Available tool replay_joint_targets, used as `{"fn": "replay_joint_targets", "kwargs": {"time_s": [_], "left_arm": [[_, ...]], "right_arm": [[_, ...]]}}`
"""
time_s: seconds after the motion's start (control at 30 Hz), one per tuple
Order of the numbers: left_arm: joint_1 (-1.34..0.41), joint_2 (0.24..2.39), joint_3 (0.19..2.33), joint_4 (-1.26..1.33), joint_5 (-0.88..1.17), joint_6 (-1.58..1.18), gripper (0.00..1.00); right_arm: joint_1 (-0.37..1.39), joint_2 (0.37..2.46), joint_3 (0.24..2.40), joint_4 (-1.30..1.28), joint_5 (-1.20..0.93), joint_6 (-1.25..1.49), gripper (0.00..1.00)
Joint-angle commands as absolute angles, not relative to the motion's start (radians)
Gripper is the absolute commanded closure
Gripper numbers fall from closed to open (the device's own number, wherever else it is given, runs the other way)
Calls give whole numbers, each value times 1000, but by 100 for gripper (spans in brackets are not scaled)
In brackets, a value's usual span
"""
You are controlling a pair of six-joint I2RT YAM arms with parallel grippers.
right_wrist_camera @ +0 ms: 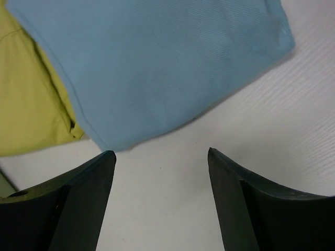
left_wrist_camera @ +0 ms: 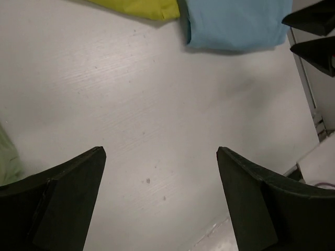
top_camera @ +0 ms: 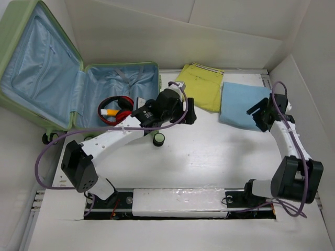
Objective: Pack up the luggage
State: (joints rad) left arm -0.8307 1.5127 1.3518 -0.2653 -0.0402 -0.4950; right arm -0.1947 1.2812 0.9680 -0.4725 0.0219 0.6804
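Right of the luggage (top_camera: 31,68), my right gripper (right_wrist_camera: 161,154) hangs at the blue cloth (right_wrist_camera: 157,68) edge, jaws wide and empty for pickup. Left gripper (left_wrist_camera: 161,151) jaws: wide, empty.

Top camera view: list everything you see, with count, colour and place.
suitcase: one, pale green, light blue lining, open, far left
headphones: one, red and black, inside the suitcase's lower shell
yellow-green folded cloth: one, far middle of table
light blue folded cloth: one, right of the yellow-green one
table: one, white
left gripper: one, black, open, above bare table near the suitcase
right gripper: one, black, open, by the blue cloth's edge
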Motion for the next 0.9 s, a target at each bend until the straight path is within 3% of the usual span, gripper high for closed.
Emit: {"fn": "replay_joint_targets", "kwargs": {"time_s": [0.0, 0.23, 0.47, 0.87], "left_arm": [[-822, 1416, 1292, -187, 55, -502, 16], [-831, 1356, 1174, -169, 118, -502, 16], [-831, 1325, 1161, -193, 152, -489, 16], [-831, 1313, 1118, -199, 186, -460, 15]], "right_arm": [[-213, 1336, 936, -307, 20, 843, 23], [-148, 1424, 891, -158, 5, 1158, 23], [9, 1420, 850, -133, 195, 1437, 25], [55, 1474, 862, -201, 319, 1539, 29]]}}
